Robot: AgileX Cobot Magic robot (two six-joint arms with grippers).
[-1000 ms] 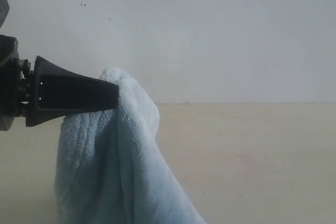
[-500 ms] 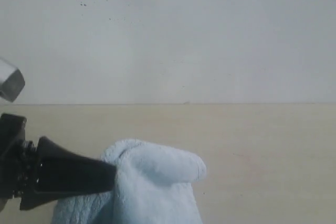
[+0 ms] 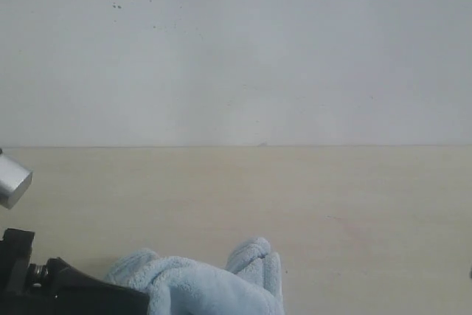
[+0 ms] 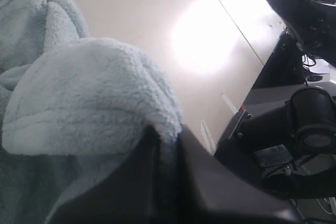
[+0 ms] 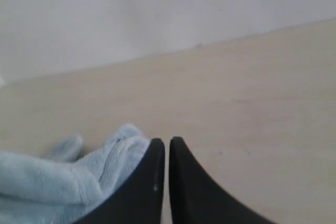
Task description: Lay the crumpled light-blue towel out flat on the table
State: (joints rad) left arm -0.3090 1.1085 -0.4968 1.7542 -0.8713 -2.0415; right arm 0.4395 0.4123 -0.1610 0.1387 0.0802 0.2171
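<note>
The pale-blue towel (image 3: 199, 285) lies bunched low on the beige table (image 3: 354, 212) at the lower left of the exterior view. My left gripper (image 3: 147, 302) comes in from the left edge, well above the table. In the left wrist view its black fingers (image 4: 165, 132) are shut on a thick fold of the towel (image 4: 89, 103). The right wrist view has my right gripper (image 5: 167, 142) well above the table (image 5: 252, 108), with only a thin slit between its tips and nothing in it. The towel (image 5: 63, 171) lies beyond the fingers. The exterior view does not include the right gripper.
A white speckled wall (image 3: 236, 49) rises behind the table. A silver part of the left arm (image 3: 11, 178) sticks in at the left edge. In the left wrist view, black robot hardware (image 4: 294, 124) stands beyond the table's edge.
My left gripper has come down from wall height but is still well above the table with the towel in it. The hanging towel has collapsed into a low bunch.
</note>
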